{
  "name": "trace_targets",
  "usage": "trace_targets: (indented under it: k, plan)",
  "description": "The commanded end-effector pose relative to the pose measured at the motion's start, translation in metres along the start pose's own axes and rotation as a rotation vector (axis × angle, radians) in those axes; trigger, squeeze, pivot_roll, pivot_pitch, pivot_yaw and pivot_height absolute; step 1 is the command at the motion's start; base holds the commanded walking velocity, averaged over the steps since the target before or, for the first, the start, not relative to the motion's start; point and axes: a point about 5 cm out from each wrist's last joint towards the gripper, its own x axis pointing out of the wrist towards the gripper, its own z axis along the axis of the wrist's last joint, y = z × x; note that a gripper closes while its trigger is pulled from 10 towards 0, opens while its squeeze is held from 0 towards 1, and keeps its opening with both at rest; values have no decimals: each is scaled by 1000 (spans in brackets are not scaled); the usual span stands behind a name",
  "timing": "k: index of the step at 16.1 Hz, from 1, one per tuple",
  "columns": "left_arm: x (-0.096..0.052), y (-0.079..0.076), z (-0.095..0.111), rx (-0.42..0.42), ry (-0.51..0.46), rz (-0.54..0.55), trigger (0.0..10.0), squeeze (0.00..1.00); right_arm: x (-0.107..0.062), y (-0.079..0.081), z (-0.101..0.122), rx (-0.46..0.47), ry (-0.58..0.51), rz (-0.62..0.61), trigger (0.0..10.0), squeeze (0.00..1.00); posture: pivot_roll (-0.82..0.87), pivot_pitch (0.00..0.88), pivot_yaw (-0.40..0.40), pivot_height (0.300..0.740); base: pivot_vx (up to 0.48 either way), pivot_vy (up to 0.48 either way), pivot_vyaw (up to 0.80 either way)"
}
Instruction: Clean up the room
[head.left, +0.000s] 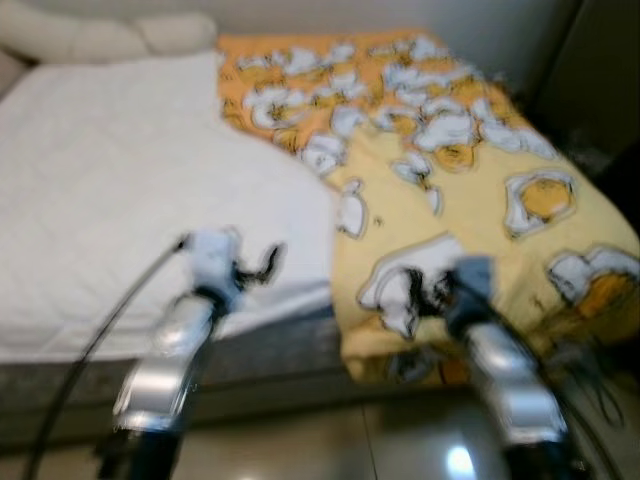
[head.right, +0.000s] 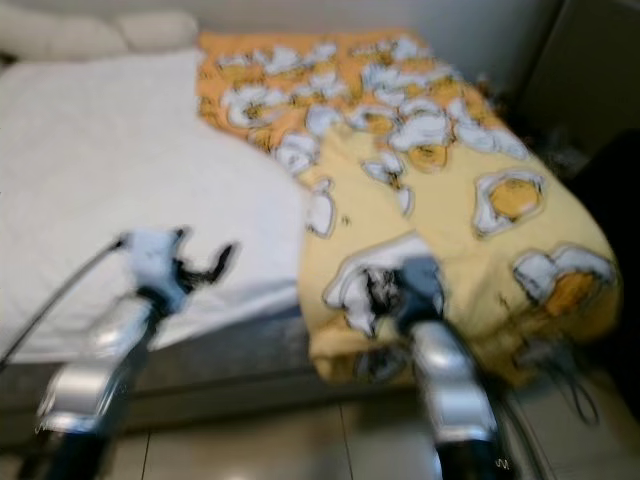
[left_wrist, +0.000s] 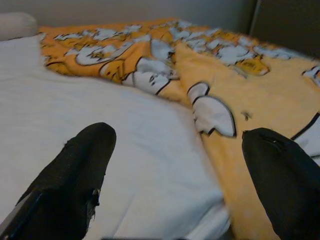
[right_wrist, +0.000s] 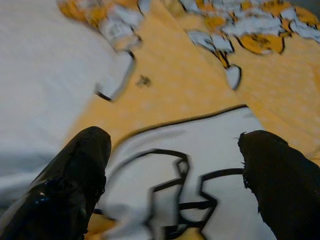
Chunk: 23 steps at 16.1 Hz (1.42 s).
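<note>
White bed (head.left: 110, 190) carries yellow blanket (head.left: 470, 200), seemingly lengthwise.

A bed took up most of the scene, its white sheet (head.left: 120, 200) spreading from the centre toward 9 and 10 o'clock. Pale cream pillows (head.left: 90, 38) lay along the head of the bed at 11 o'clock, against a light wall (head.left: 480, 20). The grey mattress side (head.left: 270, 360) ran below the sheet's near edge, above a glossy tiled floor (head.left: 330, 440) at 6 o'clock. A dark upright panel (head.left: 600, 80) stood at 2 o'clock, too blurred to identify. Thin dark cords (head.left: 600, 385) looped at 4 o'clock.
</note>
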Motion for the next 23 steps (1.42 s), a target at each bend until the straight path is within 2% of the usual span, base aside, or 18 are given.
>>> trace_targets:
  k: [1,5,6,7,9,11,14,15,17,19,21,22,23]
  plan:
    - [-5,13,-2,15,15,38,10000,0,4,11,7,-2,-31,34,10000,0,56,0,13,740,345,0,0]
    - [-6,12,-5,54,43,12,10000,0,3,11,7,-23,-19,47,10000,0,54,0,12,740,246,0,0]
    - [-9,11,-6,50,44,5,10000,0,2,11,8,-30,-23,54,10000,90,52,0,13,740,0,0,0]
    - [-11,12,-6,48,49,3,10000,0,1,9,8,-46,-19,51,10000,1000,52,0,13,740,0,0,0]
    - [-15,13,-7,64,64,-25,10000,0,1,1,6,-66,7,9,10000,1000,46,0,21,740,0,0,0]
    - [-23,11,-16,139,157,-194,10000,0,14,-23,6,-91,82,-98,10000,1000,37,0,44,740,0,0,0]
    - [-22,11,-12,153,163,-283,10000,0,31,-43,4,-123,188,-120,10000,1000,38,0,62,740,0,0,0]
    - [-20,11,-9,157,158,-304,10000,0,37,-48,5,-132,215,-117,10000,0,41,0,60,740,0,0,0]
    - [-17,8,-1,158,142,-359,10000,0,45,-55,2,-75,276,-107,10000,0,57,0,53,740,0,0,0]
    - [-20,9,5,175,145,-423,10000,0,47,-63,2,-60,288,-140,10000,0,101,0,50,740,0,0,0]
    - [-30,14,11,187,157,-500,10000,0,48,-70,3,2,289,-175,10000,0,149,0,42,740,0,0,0]
    - [-34,16,11,201,169,-524,10000,0,47,-73,2,-8,298,-199,10000,0,169,0,31,740,0,0,0]
    - [-46,23,15,212,213,-591,10000,0,44,-80,-2,-35,332,-254,10000,0,202,0,33,740,0,0,0]
